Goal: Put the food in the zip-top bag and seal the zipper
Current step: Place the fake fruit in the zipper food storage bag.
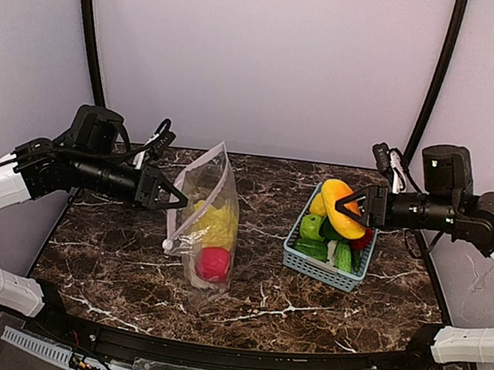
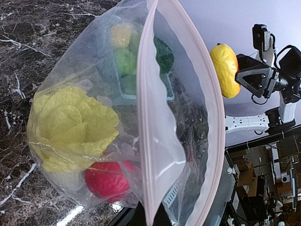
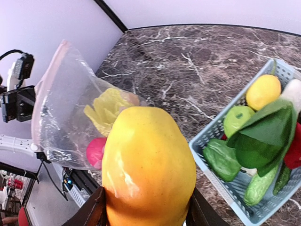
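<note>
The clear zip-top bag [image 1: 207,221] stands upright left of centre with its mouth gaping. My left gripper [image 1: 172,198] is shut on the pinkish zipper [image 2: 146,117] edge and holds the bag [image 2: 188,108] up. Inside lie the pale yellow cabbage [image 2: 70,122] and a red fruit [image 2: 106,180]. My right gripper [image 1: 367,206] is shut on the orange-yellow mango [image 1: 343,207], raised above the basket's left end. In the right wrist view the mango [image 3: 148,165] fills the space between the fingers [image 3: 96,209], with the bag [image 3: 66,113] beyond it.
A light-blue slotted basket [image 1: 313,268] sits on the right of the marble table and holds a lemon [image 3: 263,92], a green apple [image 3: 237,120], a green leafy vegetable [image 3: 263,136] and other green and red pieces. Pale walls enclose the back and sides.
</note>
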Robot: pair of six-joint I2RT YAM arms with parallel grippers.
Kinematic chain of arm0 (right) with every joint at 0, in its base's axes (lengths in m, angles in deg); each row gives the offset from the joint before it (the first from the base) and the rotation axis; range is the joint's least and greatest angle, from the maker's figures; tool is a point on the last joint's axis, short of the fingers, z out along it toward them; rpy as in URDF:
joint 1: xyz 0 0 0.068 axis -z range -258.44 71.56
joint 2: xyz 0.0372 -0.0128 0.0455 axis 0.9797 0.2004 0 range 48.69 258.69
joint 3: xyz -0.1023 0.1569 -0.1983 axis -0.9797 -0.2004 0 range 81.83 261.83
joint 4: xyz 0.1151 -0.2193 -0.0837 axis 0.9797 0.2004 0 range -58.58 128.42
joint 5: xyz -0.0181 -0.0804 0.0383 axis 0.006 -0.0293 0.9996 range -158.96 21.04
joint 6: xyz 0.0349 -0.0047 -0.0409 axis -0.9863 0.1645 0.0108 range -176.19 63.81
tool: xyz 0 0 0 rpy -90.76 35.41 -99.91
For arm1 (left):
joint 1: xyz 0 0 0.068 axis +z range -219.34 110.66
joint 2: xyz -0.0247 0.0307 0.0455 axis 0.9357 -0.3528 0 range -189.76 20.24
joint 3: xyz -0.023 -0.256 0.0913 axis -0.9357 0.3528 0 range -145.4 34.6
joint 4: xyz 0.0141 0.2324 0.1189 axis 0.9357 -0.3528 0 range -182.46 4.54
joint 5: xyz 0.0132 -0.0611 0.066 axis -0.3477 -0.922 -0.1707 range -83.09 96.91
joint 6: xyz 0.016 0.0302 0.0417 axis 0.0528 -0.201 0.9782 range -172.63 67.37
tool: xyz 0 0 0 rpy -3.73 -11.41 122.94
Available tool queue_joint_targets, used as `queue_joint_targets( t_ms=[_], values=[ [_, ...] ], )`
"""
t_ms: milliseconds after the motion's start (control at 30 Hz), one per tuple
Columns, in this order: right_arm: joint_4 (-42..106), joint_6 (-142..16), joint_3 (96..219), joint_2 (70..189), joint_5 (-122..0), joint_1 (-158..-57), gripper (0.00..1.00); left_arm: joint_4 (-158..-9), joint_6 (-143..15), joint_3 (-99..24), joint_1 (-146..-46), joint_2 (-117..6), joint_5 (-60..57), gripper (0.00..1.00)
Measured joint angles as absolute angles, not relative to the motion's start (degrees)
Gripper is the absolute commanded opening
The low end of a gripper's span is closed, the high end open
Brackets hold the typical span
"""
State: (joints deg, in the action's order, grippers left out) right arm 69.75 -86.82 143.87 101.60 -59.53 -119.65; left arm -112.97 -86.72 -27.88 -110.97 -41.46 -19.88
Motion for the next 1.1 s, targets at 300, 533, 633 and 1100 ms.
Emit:
queue_joint_targets(
  t_ms=[300, 533, 633, 1100],
  values=[
    [62.4, -89.1, 154.3, 113.0, -61.3, -133.1, 0.38, -113.4, -86.5, -29.1, -111.0, -42.3, -21.6, 0.01],
    [55.4, -88.6, 161.1, 121.4, -64.0, -142.5, 0.38, -113.4, -86.5, -29.2, -111.0, -42.3, -23.4, 0.01],
    [52.5, -88.2, 162.2, 123.9, -65.4, -145.4, 0.39, -113.3, -86.8, -29.2, -111.1, -42.3, -23.9, 0.01],
    [40.7, -83.4, 170.1, 136.5, -79.6, -151.1, 0.39, -111.7, -88.7, -29.2, -112.5, -42.3, -24.1, 0.01]
  ],
)
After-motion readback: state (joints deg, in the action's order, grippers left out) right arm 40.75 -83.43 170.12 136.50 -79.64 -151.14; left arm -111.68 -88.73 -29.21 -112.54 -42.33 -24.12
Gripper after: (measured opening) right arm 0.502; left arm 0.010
